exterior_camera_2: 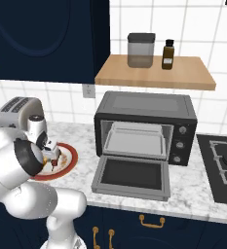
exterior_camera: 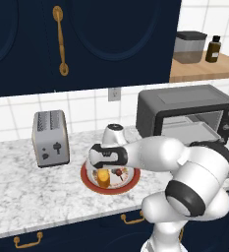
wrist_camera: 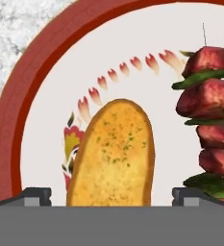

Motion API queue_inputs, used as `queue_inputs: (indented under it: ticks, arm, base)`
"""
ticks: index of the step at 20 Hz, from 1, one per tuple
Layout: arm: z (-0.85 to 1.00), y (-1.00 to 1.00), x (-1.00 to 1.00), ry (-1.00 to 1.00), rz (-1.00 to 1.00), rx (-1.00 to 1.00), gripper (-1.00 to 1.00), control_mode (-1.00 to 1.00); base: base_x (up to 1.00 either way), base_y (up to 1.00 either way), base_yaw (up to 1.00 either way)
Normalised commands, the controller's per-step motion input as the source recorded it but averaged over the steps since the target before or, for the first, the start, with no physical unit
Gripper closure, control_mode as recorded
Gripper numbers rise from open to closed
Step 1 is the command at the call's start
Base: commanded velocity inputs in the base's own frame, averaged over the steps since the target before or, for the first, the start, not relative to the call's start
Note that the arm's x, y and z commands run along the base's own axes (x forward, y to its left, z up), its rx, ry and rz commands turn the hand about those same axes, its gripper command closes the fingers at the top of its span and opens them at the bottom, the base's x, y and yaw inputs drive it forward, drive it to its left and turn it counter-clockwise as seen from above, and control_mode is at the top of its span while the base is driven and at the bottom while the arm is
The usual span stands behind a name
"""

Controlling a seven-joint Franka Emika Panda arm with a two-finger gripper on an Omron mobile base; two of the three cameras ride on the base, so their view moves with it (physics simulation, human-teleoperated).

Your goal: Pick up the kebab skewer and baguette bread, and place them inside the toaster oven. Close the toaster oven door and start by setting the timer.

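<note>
The pincer (wrist_camera: 111, 199) hangs wide over the plate (wrist_camera: 46, 96) near the table's front edge, straddling the baguette bread (wrist_camera: 112, 151) for a grasp; the kebab skewer (wrist_camera: 207, 120) lies beside it.

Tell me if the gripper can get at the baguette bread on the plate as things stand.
Probably yes. In the hand view the gripper is open, one fingertip on each side of the baguette bread, nothing between. The kebab skewer lies close beside one fingertip and might get brushed.
</note>
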Motion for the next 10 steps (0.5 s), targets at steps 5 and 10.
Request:
queue_inputs:
  ticks: [5,10]
  arm:
    - [-0.23,0.18,0.00,0.00,0.00,0.00,-1.00,-1.00]
    - [-0.18,0.02,0.00,0.00,0.00,0.00,-1.00,-1.00]
  base:
    - [0.00,0.00,0.00]
    - [0.00,0.00,0.00]
